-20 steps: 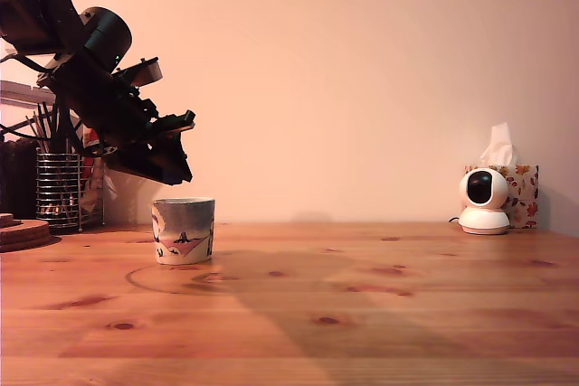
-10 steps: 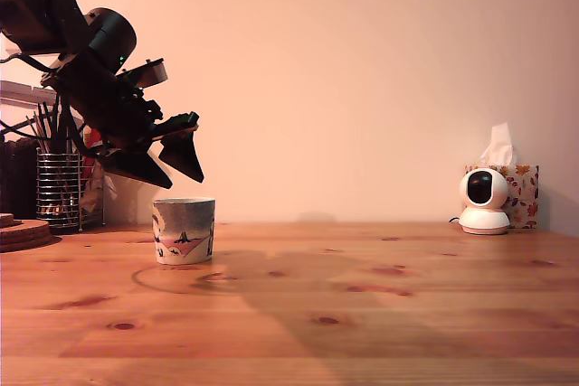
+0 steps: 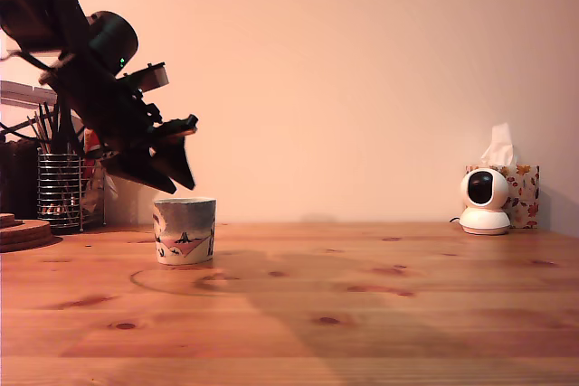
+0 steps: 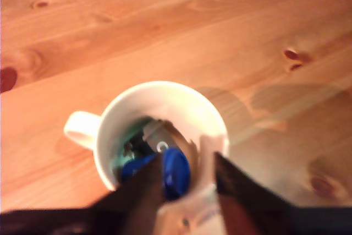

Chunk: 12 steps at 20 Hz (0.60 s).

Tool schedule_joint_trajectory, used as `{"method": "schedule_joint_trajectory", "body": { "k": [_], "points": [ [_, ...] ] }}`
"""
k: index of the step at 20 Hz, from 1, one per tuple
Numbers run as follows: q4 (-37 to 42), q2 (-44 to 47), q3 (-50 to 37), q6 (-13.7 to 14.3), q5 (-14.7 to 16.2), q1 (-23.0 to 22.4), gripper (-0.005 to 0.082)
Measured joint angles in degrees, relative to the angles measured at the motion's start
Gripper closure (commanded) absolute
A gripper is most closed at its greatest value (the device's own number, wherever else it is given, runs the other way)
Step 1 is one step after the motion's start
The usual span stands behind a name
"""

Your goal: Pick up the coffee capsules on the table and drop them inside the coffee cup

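- Through the wrist view I looked straight down into the short pale ceramic coffee cup [image 4: 159, 136], and there the coffee capsules [image 4: 165, 169] lay inside it: a bright blue one against the near wall, with darker, blurred shapes and a greenish glint deeper in that I could not sort into separate pods.
- That same view showed a stubby handle on the cup's side, which the exterior view did not; from the exterior view I saw only the cup's [image 3: 184, 230] painted pink, red and black band.
- The exterior view gave me no sight of the cup's inside, so the capsules showed only from the wrist.
- My gripper [image 4: 184, 191] had its two dark fingers [image 4: 140, 193] spread apart with a clear gap between them and nothing held; the blue capsule showed through that gap, below in the cup.
- In the exterior view the black gripper [image 3: 172, 169] hung tilted just above the cup's rim, apart from it, toward the exterior view's left.
- The cup stood upright on the warm orange-brown knotted pine table [image 3: 362, 314].
- Behind the arm, at the exterior view's left edge, stood a wire utensil holder [image 3: 59, 192] with a round cork-coloured stack [image 3: 20, 230] beside it.
- Well apart, on the exterior view's right, sat a small white dome camera [image 3: 484, 201] just in front of a floral tissue box [image 3: 523, 189].
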Motion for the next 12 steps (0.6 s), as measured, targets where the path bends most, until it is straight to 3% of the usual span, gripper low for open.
{"method": "schedule_joint_trajectory", "body": {
  "k": [9,12],
  "points": [
    [-3.5,-8.8,-0.2,0.0,0.0,0.0,0.0789],
    [-0.9,-12.6,-5.4,-0.3,-0.9,0.0,0.0789]
  ]
}}
